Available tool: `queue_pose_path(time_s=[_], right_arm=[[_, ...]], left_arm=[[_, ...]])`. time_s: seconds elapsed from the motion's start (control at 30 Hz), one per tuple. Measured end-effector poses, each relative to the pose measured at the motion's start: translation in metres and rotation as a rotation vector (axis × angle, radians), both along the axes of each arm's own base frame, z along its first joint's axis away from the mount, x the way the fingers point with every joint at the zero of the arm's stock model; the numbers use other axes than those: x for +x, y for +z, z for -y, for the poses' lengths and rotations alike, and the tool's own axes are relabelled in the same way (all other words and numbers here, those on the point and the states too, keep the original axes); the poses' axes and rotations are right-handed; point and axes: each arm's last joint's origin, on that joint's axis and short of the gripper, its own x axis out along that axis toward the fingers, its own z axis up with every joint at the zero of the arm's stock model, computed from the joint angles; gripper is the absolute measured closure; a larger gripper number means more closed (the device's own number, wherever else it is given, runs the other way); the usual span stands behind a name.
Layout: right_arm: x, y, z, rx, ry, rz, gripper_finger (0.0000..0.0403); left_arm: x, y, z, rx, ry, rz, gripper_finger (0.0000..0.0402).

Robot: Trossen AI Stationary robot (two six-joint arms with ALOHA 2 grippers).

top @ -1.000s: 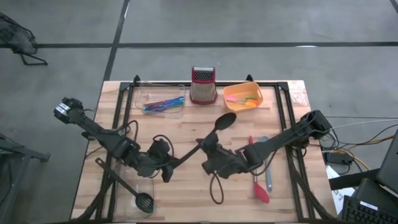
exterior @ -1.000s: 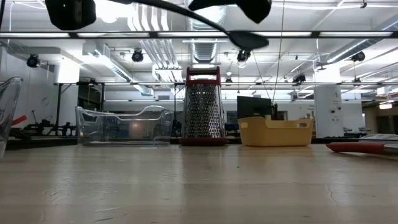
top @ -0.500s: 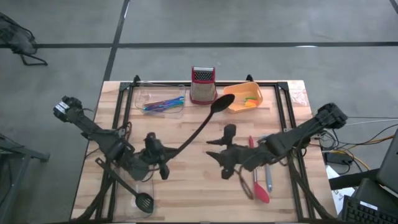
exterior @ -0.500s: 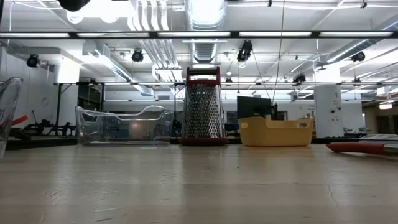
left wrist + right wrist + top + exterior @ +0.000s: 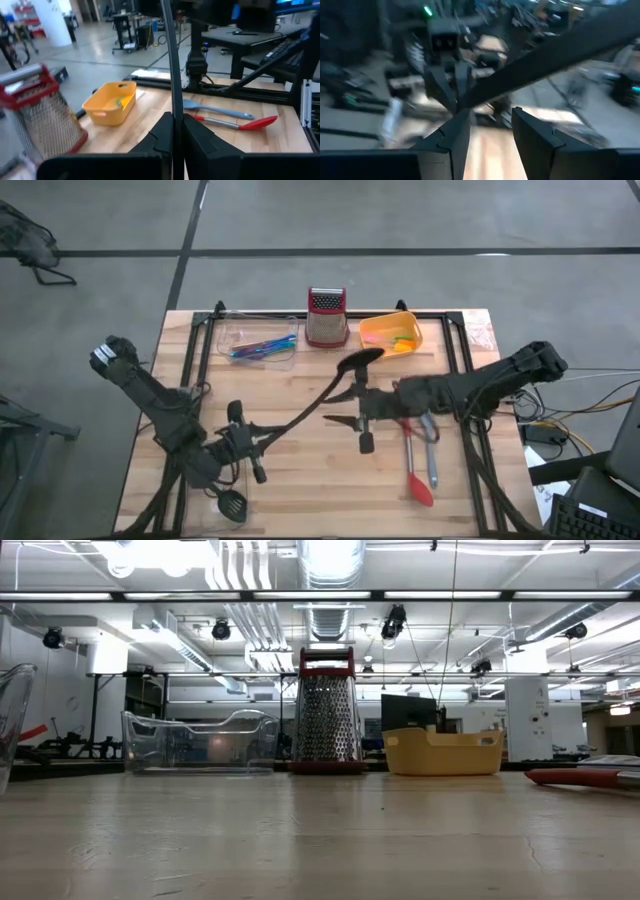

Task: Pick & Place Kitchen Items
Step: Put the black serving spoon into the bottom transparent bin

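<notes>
One black spoon [image 5: 330, 385] (no readable writing), left gripper [image 5: 250, 442] clamped

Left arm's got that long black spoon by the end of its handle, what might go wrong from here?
The left tool grips the black spoon only at the handle's far end, so it may pivot or slip. Its bowl hangs high above the table, clear of the steel grater and orange tub; a fall might knock them. The right tool sits open right beside the shaft and might get bumped.

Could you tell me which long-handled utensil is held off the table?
The black solid-bowled spoon, gripped by the left gripper; the red spoon and grey spatula lie flat.
</notes>
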Motion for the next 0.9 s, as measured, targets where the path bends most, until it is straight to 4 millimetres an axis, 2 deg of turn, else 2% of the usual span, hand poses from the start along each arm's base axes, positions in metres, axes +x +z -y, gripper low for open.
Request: queue_pose_path(time_s=[0.1, 0.27, 0.6, 0.73, 0.9], right_arm=[[0.005, 0.005, 0.01, 0.071, 0.108, 0.05, 0.0255], [0.008, 0.009, 0.021, 0.096, 0.122, 0.089, 0.0236], [0.006, 0.019, 0.019, 0.078, 0.225, 0.178, 0.0209], [0.006, 0.019, 0.019, 0.064, 0.225, 0.18, 0.0223], [0.007, 0.019, 0.019, 0.049, 0.223, 0.186, 0.0266]], left_arm=[[0.002, 0.004, 0.002, 0.038, -0.017, 0.008, 0.038], [0.002, 0.003, 0.004, 0.055, -0.033, -0.001, 0.038], [-0.001, -0.011, 0.005, 0.053, -0.036, -0.017, 0.038], [-0.001, -0.011, 0.004, 0.05, -0.029, -0.012, 0.038], [0.001, -0.007, 0.004, 0.064, -0.031, 0.004, 0.038]])
